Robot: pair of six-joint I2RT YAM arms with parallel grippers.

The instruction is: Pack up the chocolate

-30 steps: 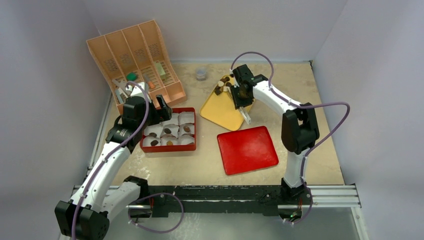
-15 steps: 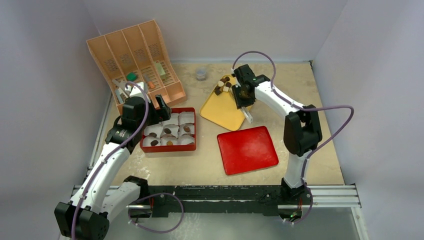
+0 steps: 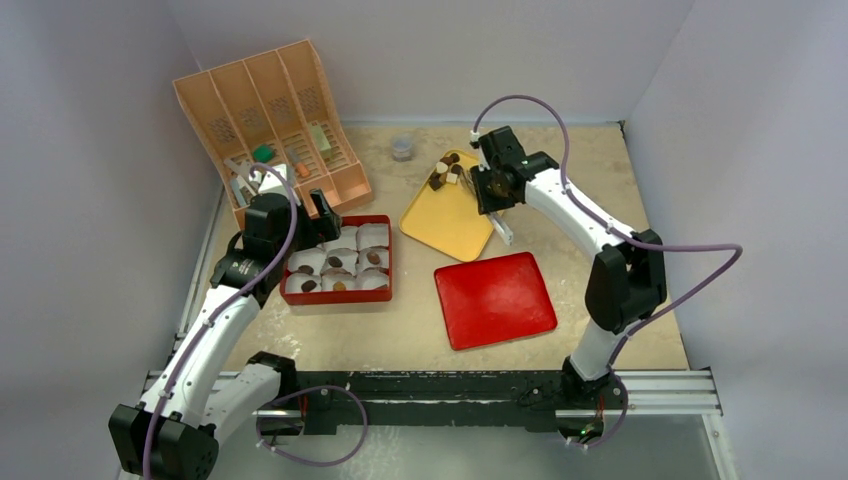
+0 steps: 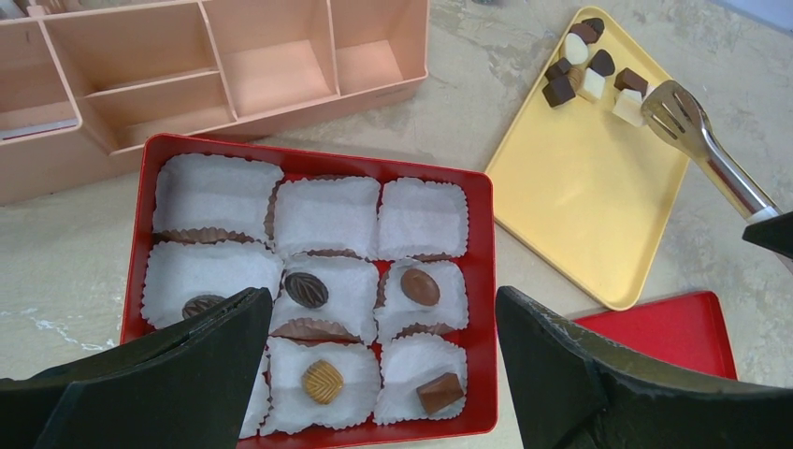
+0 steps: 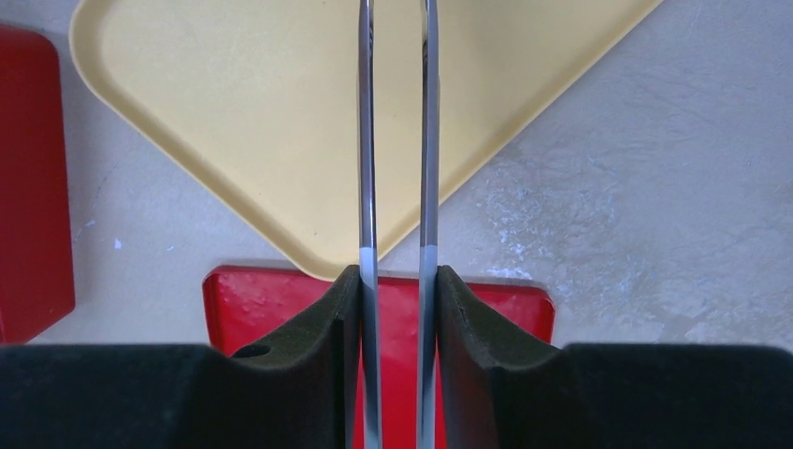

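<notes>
right gripper clamps thin shiny steel tongs between its black pads | tongs' slotted tip just beside chocolate, glossy dark and white pieces at far corner of smooth yellow tray | I see left gripper wide open, empty, left of tray above red box of crinkled paper cups

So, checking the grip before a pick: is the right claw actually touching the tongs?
Touching. The right wrist view shows the right claw pressed against the outer sides of the tongs, no gap visible.
</notes>
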